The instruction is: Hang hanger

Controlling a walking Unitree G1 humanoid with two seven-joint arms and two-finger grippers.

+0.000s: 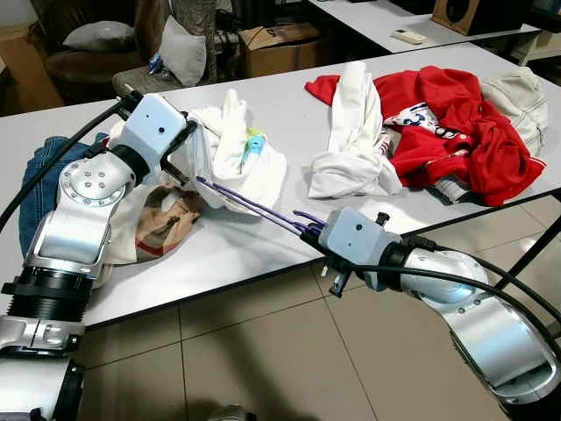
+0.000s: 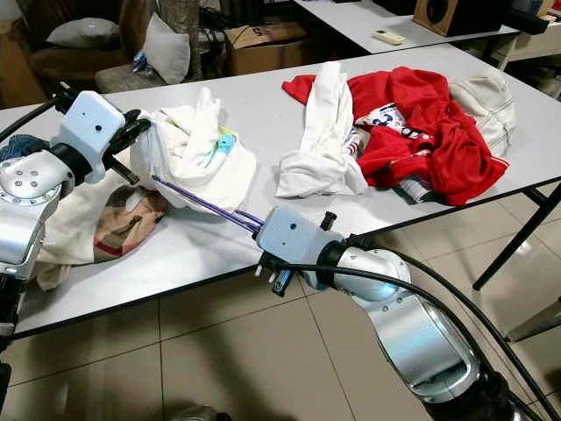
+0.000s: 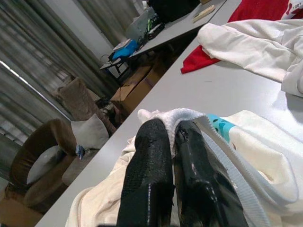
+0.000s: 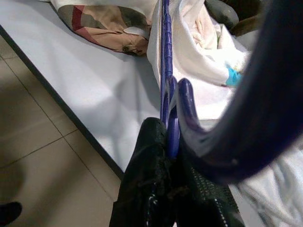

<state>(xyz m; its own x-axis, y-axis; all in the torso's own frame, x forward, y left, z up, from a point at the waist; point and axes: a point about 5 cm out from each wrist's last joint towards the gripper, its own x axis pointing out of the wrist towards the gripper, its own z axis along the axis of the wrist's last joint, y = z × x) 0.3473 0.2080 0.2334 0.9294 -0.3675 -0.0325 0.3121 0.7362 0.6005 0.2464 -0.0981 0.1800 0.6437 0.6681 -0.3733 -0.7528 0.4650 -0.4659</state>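
Long white table (image 1: pixel 263 237) strewn with clothes, an open brown cardboard box (image 1: pixel 279 46) behind it, contents unclear.
At the table's near edge the right gripper (image 4: pixel 166 165) pinches the thin purple wire hanger (image 1: pixel 254 206), which reaches in front of the cream-white T-shirt (image 1: pixel 232 149); the left gripper (image 3: pixel 173 151) is clamped on that shirt's ribbed collar. Red garment (image 1: pixel 456 123) lies well apart.
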